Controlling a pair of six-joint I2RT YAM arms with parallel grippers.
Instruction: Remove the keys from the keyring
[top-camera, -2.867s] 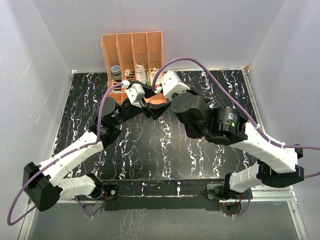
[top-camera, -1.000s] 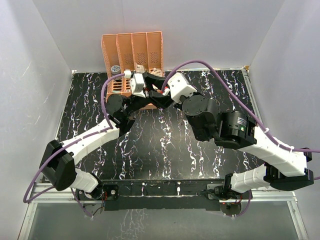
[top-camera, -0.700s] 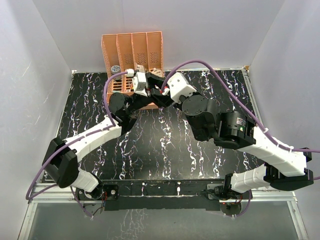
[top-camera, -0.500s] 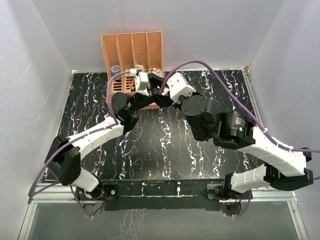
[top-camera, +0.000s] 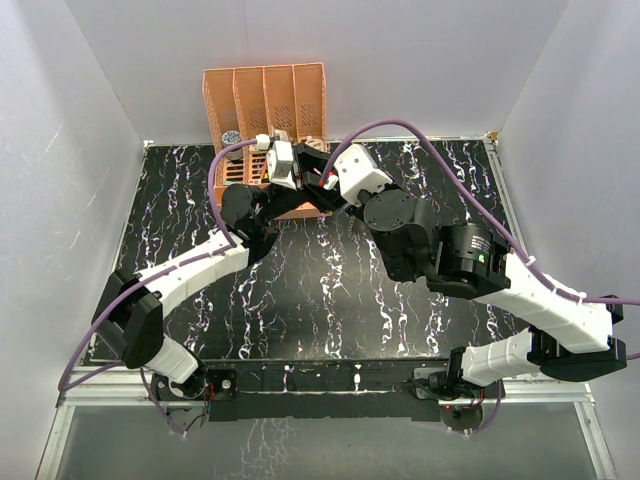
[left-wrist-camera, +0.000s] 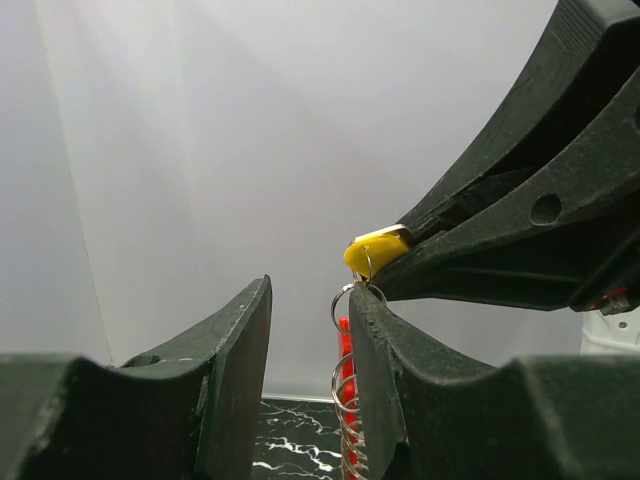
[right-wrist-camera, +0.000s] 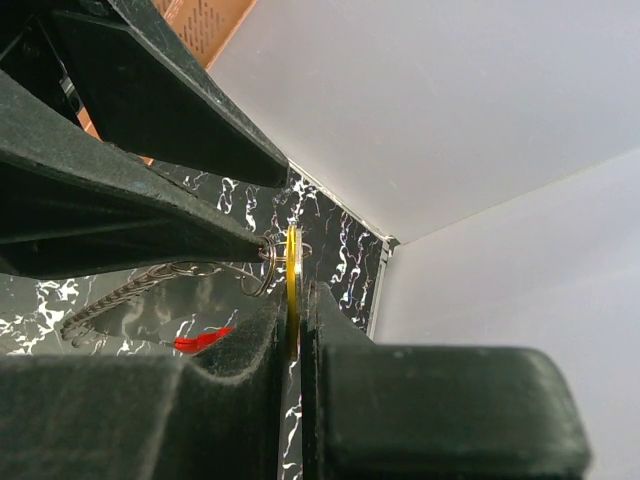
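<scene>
One flat gold key (right-wrist-camera: 291, 262) pinched by right gripper (right-wrist-camera: 294, 312); thin wire keyring (left-wrist-camera: 337, 301).

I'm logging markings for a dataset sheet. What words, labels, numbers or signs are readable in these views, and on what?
No text can be read in any view.
On the right arm's black round joint housing: a pale marking, too small to read.
On the yellow metal key: no print visible.
On the red tag: only a sliver shows, with no text.
In the orange slotted rack: the contents are too small to tell.
</scene>
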